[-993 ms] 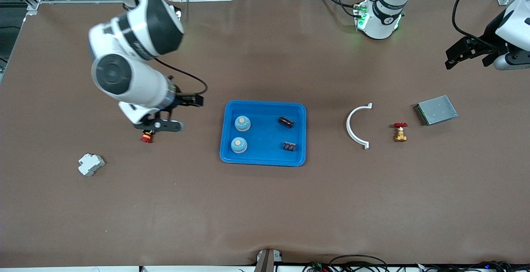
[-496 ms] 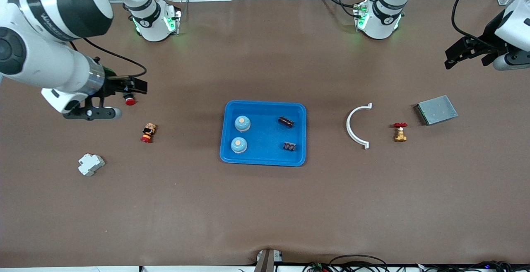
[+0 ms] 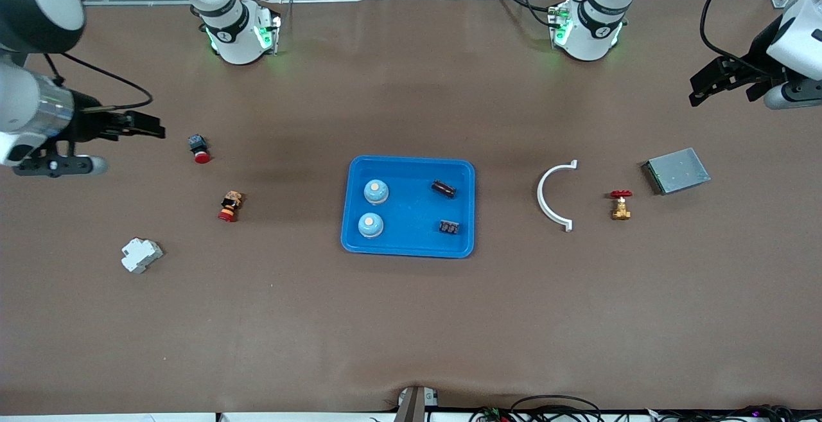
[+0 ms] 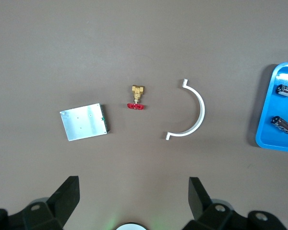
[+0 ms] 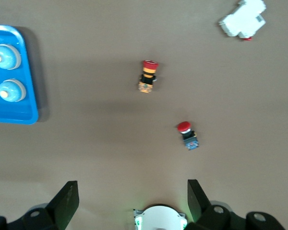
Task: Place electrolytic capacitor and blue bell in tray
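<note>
Front view, tray: bright blue tray [image 3: 408, 166] mid-table; inside lie two blue bells [image 3: 376, 191] toward the right arm's end and two dark electrolytic capacitors [image 3: 443, 189] toward the left arm's end, so the task looks finished
Front view, right gripper: right gripper [image 3: 138, 124] is raised over the table edge at its own end, holding nothing, fingers apart, still moving away from the work
Front view, left gripper: left gripper [image 3: 719, 81] waits high at its own end, fingers apart, empty
Front view, leftovers: two red push buttons [image 3: 199, 149], a white breaker [image 3: 140, 255], a white half-ring clamp [image 3: 553, 196], a brass valve [image 3: 620, 205] and a grey metal box [image 3: 675, 170] lie outside the tray, likely distractors
Front view, surface: brown matte table [image 3: 411, 319], cables along its near edge
Left wrist view: spread black fingers [image 4: 69, 194] above box, valve, clamp; tray corner [image 4: 265, 127] with capacitors
Right wrist view: spread fingers [image 5: 197, 194] above buttons; breaker, tray end with bells
</note>
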Available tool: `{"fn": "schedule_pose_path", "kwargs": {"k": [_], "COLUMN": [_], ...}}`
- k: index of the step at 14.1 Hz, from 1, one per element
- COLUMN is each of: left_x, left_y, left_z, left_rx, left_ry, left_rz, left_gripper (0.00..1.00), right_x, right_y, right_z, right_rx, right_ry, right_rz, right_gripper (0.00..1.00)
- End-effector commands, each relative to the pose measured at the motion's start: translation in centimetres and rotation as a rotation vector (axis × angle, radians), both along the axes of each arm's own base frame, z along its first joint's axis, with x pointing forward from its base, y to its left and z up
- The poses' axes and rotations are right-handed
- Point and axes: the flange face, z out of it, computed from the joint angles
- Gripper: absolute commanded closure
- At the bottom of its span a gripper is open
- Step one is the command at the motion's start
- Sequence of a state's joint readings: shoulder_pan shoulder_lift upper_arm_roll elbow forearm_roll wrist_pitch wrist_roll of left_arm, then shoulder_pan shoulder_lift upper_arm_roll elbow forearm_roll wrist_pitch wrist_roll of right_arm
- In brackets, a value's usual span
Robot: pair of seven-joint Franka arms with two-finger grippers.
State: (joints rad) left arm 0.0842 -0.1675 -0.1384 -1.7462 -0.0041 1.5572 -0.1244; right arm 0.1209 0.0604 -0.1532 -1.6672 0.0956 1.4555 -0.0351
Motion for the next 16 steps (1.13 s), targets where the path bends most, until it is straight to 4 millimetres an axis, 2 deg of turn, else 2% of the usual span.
{"fn": "schedule_pose_path", "kwargs": {"k": [1,3,7,11,14,16], "left_x": [-0.4,-0.6,-0.3,0.2,0.3,0.9], "left_y": [0.0,0.0,-0.1,0.0,0.2,0.2], "left_z": [0.3,0.3,0.5,1.6,1.6,1.5], "left_rx": [-0.008,-0.007,-0.005,-0.006,-0.006,-0.009], "left_ry": [0.003,0.014,0.005,-0.021,-0.021,-0.026], "left_rz": [0.015,0.013,0.011,-0.005,-0.004,-0.004], "left_gripper": [0.00,0.00,0.00,0.00,0.00,0.00], "right_x": [-1.0,-1.1,-0.8,-0.5,-0.2,-0.2], "right_y": [-3.2,-4.9,-5.0,-3.9,-1.7,-1.9], "right_z": [0.7,1.1,1.5,3.1,4.0,4.1], "right_rx": [0.010,0.007,-0.012,-0.055,-0.122,-0.122], "right_ry": [-0.022,-0.030,-0.041,-0.072,-0.093,-0.099], "right_rz": [-0.006,-0.029,-0.038,-0.112,-0.058,-0.061], "right_gripper": [0.00,0.00,0.00,0.00,0.00,0.00]}}
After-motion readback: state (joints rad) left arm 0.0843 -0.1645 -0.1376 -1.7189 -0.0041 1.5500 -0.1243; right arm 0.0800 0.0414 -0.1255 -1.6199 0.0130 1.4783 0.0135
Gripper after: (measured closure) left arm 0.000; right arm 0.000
